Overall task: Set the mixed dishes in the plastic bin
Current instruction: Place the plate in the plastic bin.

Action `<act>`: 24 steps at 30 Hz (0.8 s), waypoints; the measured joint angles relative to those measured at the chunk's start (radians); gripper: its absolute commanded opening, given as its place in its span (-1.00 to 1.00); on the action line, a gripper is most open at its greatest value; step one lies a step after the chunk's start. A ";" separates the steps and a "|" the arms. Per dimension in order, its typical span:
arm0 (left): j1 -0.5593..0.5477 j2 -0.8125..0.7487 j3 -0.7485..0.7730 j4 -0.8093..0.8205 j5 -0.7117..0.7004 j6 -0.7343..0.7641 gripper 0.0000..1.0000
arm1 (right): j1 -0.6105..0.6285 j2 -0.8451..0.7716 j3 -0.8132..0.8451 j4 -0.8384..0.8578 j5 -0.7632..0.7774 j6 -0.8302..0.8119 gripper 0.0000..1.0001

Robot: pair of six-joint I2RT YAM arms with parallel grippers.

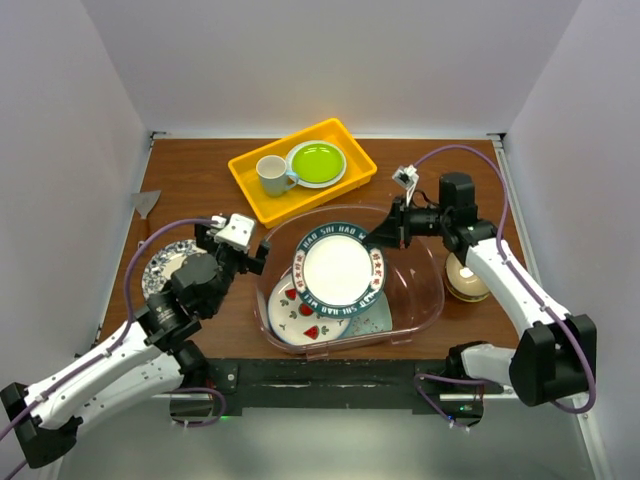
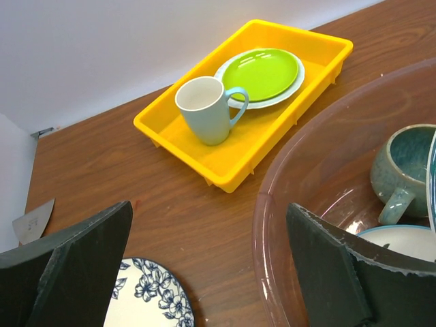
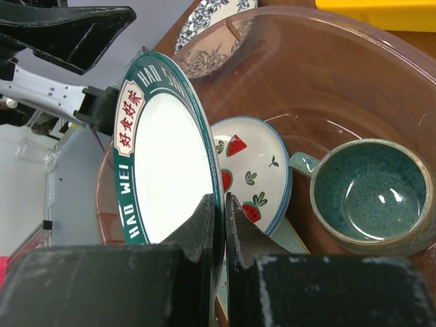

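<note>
— Looking at the right fingers [image 3: 204, 235], what have they got?

— They are pinched shut on the teal-rimmed plate [image 1: 338, 268], the white one with red lettering round its border. The rim sits in the narrow slot between the two fingers. From overhead they grip it at the plate's two o'clock edge.

— And where is that plate?

— Held over the middle of the plastic bin [image 1: 432, 292], face up. I can't tell whether it touches the dishes beneath it.

— What lies in the bin?

— A white plate with red-and-green motifs [image 1: 300, 318] at the bin's seven o'clock, partly under the held plate. A mint-green tray [image 1: 378, 316] peeks out at five o'clock. There is also a dark teal mug [image 3: 368, 194], upright, which only the wrist cameras show.

— The left fingers [image 2: 82, 266]?

— Spread wide with nothing between them, just outside the bin's rim at about ten o'clock.

— Which dishes are outside the bin?

— The blue-floral plate [image 1: 165, 262] lies flat on the counter [image 1: 200, 180] at the bin's nine o'clock, beyond the left fingers and partly hidden under that arm. The tan bowl [image 1: 467, 277] sits on the counter at three o'clock, close beside the right arm.

— And the rest?

— At the bin's twelve o'clock a yellow tray [image 1: 300, 195] holds a white mug [image 1: 272, 175] and a lime-green plate [image 1: 317, 162].
</note>
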 measured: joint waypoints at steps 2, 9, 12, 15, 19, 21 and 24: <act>0.001 0.002 0.000 -0.006 0.000 -0.004 1.00 | 0.011 0.011 -0.001 0.000 0.005 -0.012 -1.00; 0.013 -0.002 -0.006 -0.013 -0.001 -0.010 1.00 | 0.056 0.047 -0.005 -0.008 0.043 -0.053 -1.00; 0.015 -0.006 -0.006 -0.013 -0.002 -0.013 1.00 | 0.081 0.067 -0.005 -0.010 0.069 -0.068 -1.00; 0.019 -0.015 -0.006 -0.013 -0.005 -0.015 1.00 | 0.110 0.095 -0.005 -0.015 0.103 -0.078 -1.00; 0.022 -0.021 -0.006 -0.013 -0.007 -0.015 1.00 | 0.167 0.145 -0.005 -0.019 0.157 -0.086 -1.00; 0.023 -0.022 -0.006 -0.013 -0.008 -0.015 1.00 | 0.191 0.166 -0.005 -0.021 0.177 -0.087 -1.00; 0.026 -0.022 -0.006 -0.013 -0.008 -0.015 1.00 | 0.235 0.203 -0.005 -0.023 0.209 -0.085 -1.00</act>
